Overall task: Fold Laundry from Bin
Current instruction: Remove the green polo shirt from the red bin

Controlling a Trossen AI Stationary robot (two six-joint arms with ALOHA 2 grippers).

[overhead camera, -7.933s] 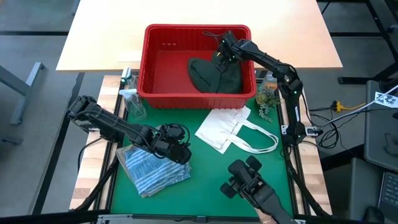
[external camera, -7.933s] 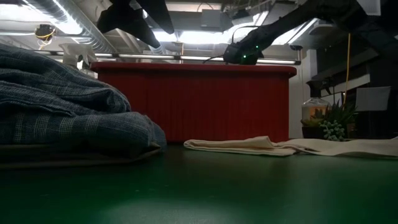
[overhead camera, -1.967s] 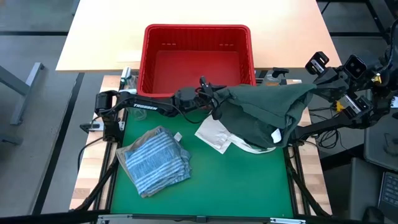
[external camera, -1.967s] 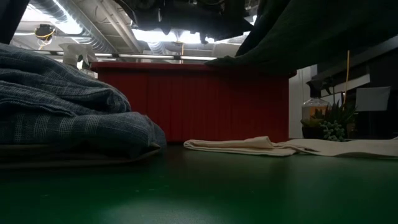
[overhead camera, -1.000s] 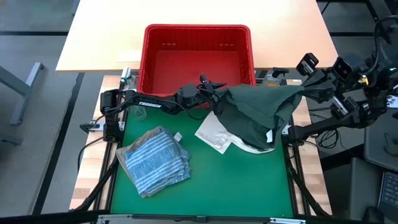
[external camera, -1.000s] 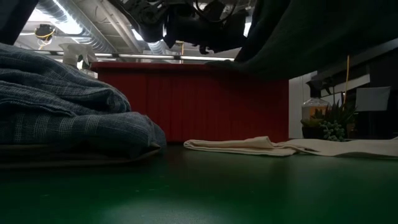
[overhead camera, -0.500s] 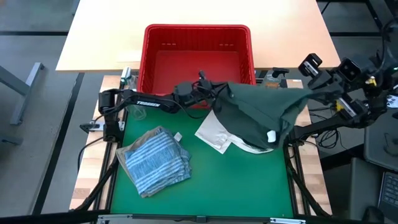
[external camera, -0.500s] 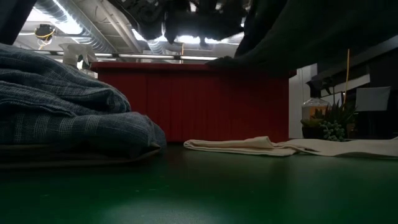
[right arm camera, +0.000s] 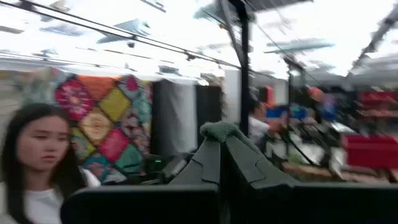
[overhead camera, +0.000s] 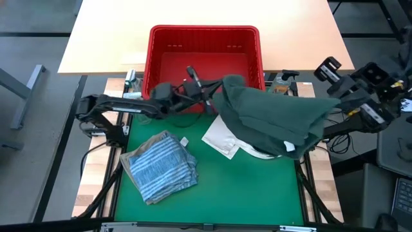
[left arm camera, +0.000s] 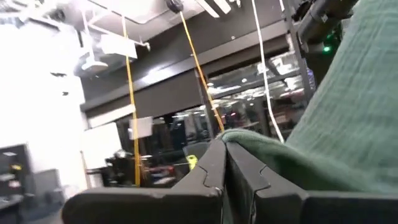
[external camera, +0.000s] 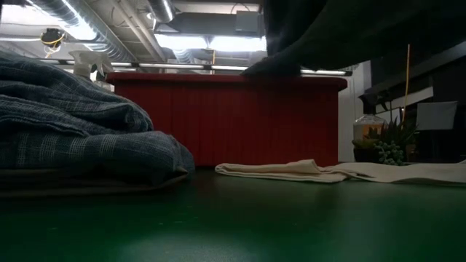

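Note:
A dark green garment [overhead camera: 270, 116] hangs spread in the air between my two grippers, above the green mat and clear of it in the low view [external camera: 349, 29]. My left gripper [overhead camera: 215, 90] is shut on the garment's left end, just in front of the red bin [overhead camera: 205, 38]. My right gripper [overhead camera: 336, 98] is shut on its right end, past the table's right edge. A folded blue-white striped shirt [overhead camera: 158, 167] lies on the mat at the near left. My left gripper pinches an edge of the garment's left end [left arm camera: 239, 140] between its two shut fingers, which slant upward. The cloth falls away from the fingertips toward the right arm, lifted clear of the table. My right gripper pinches a small bunch of the garment's right end [right arm camera: 217, 130] at its fingertips, the fingers slanting upward. That end is held high and clear.
A flat white tote bag [overhead camera: 228, 138] lies on the mat under the hanging garment, its loop handles toward the right. A potted plant [external camera: 386, 145] stands at the table's far right corner. A person [right arm camera: 31, 162] shows in the room beyond, in the right wrist view.
My left gripper has risen and drawn back toward the table's far edge, taking the garment's left end up with it. The garment now hangs wider and flatter between the two grippers. My right gripper has risen and moved out to the right, past the table's edge.

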